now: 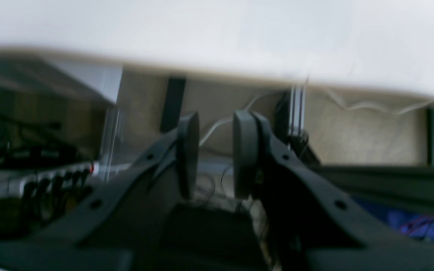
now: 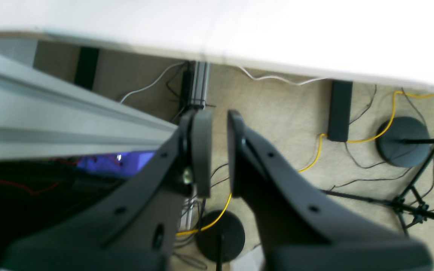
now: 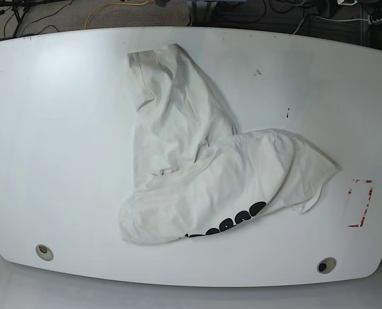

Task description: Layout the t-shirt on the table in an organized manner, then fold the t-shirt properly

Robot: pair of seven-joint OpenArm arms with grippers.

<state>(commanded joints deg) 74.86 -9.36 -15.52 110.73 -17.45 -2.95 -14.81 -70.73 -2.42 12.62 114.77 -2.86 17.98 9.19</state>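
The white t-shirt [image 3: 197, 174] lies crumpled and partly folded over itself in the middle of the white table [image 3: 56, 129], with black lettering [image 3: 233, 222] showing at its near edge. Neither gripper shows in the base view. In the left wrist view my left gripper [image 1: 217, 150] hangs past the table's edge [image 1: 217, 34] over the floor, jaws apart and empty. In the right wrist view my right gripper [image 2: 219, 150] is also off the table's edge [image 2: 239, 30], with a narrow gap between its jaws and nothing in it.
Two round holes [image 3: 44, 252] [image 3: 326, 264] sit near the table's front edge, and red tape marks [image 3: 361, 203] at the right. Below the grippers are an aluminium beam [image 2: 51, 124], cables, round stand bases [image 2: 403, 141] and a power strip [image 1: 51, 180].
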